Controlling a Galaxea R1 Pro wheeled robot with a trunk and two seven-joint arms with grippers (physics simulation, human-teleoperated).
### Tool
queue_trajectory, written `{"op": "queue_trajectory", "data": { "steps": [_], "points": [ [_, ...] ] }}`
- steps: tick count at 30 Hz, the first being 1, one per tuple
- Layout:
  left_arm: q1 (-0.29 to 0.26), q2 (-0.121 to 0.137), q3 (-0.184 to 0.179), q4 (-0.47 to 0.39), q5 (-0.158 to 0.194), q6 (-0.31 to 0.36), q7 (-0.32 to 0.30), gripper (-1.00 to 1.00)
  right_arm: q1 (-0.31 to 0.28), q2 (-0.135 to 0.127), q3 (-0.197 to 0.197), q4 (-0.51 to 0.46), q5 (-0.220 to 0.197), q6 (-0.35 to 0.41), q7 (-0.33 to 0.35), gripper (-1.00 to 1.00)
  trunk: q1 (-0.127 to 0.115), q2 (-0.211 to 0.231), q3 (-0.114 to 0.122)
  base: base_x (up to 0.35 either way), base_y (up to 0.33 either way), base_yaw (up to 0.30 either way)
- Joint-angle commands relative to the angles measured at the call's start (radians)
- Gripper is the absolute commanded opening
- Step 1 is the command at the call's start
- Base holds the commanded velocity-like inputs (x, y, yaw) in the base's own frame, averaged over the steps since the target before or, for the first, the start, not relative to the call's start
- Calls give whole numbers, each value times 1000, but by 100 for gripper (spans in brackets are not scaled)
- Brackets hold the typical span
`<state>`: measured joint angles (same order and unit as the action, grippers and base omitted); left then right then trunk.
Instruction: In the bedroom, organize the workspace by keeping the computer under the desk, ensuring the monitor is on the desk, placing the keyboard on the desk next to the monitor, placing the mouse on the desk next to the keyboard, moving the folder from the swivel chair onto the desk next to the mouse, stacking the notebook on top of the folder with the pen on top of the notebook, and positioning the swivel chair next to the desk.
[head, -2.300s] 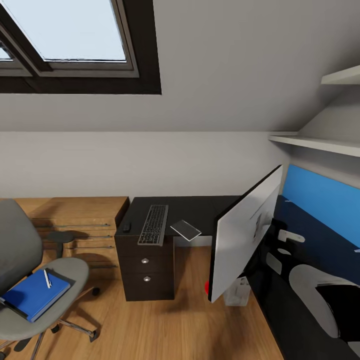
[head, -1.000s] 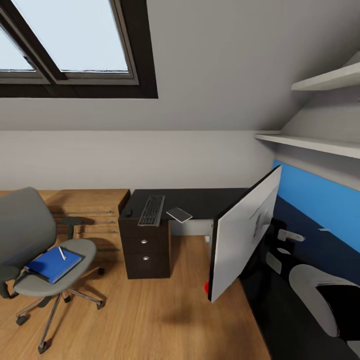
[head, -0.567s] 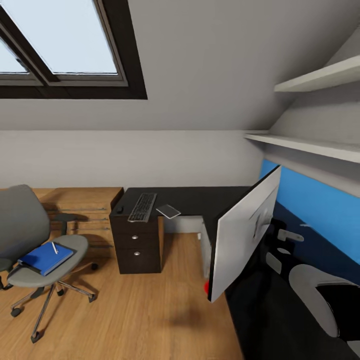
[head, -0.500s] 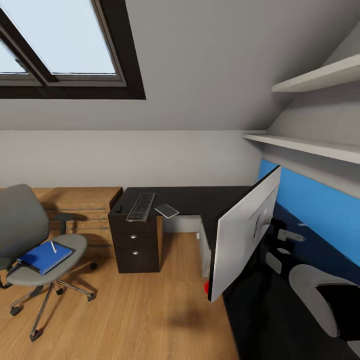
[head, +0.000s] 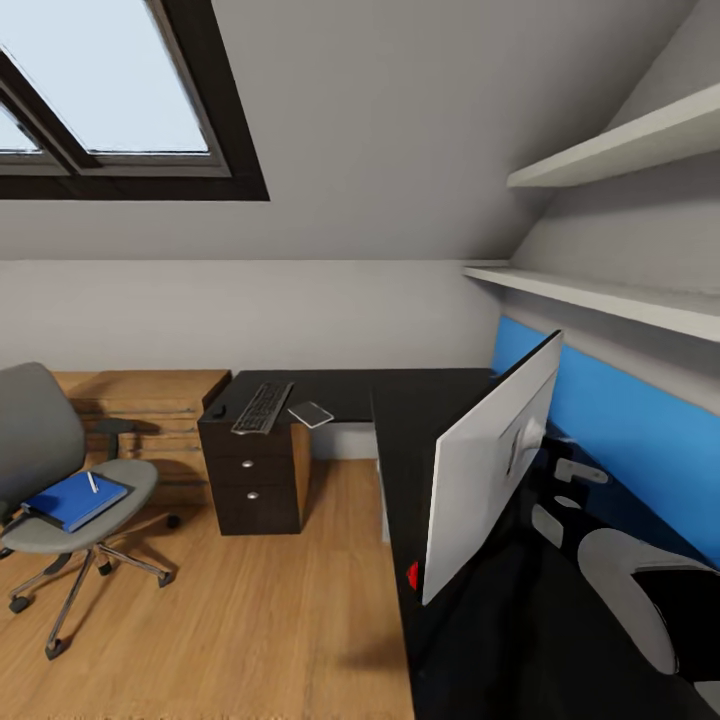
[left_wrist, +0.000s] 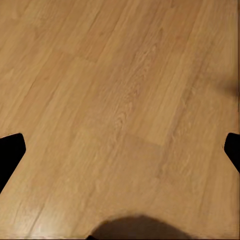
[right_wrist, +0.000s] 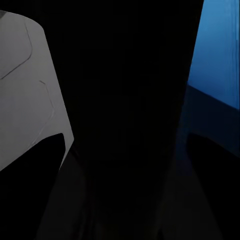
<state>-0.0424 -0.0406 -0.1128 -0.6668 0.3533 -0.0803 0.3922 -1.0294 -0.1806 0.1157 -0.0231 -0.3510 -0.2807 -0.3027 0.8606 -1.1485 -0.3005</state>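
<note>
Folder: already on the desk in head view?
No, the folder lies on the swivel chair seat, apart from the desk.

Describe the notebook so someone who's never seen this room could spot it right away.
Find the long black desk under the sloped ceiling and follow it to the end above the drawer unit. The notebook lies flat there, just beside the keyboard. It is the small pale grey rectangle, unlike the long dark-keyed keyboard.

The room was viewed from head height, looking forward and down along the worktop (head: 400, 400) toward the far wall. The wood floor (left_wrist: 120, 100) was seen from close above by the left wrist camera, shared with the head view. The right wrist camera was pressed near dark surfaces and a blue panel (right_wrist: 220, 55).
</note>
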Motion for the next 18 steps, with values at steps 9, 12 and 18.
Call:
{"op": "queue_trajectory", "data": {
  "steps": [9, 12, 18],
  "points": [
    [-1, 2, -5, 4, 10, -6, 7, 100, 0, 1, 36, 5, -34, -9, -4, -100, 0, -1, -1, -171, -308, 0],
    [-1, 2, -5, 4, 10, -6, 7, 100, 0, 1, 36, 5, -34, -9, -4, -100, 0, -1, -1, -171, -307, 0],
    [-1, 3, -4, 4, 12, -7, 8, 100, 0, 3, 37, 5, -34, -10, -4, -100, 0, -1, -1, -171, -295, 0]
  ]
}}
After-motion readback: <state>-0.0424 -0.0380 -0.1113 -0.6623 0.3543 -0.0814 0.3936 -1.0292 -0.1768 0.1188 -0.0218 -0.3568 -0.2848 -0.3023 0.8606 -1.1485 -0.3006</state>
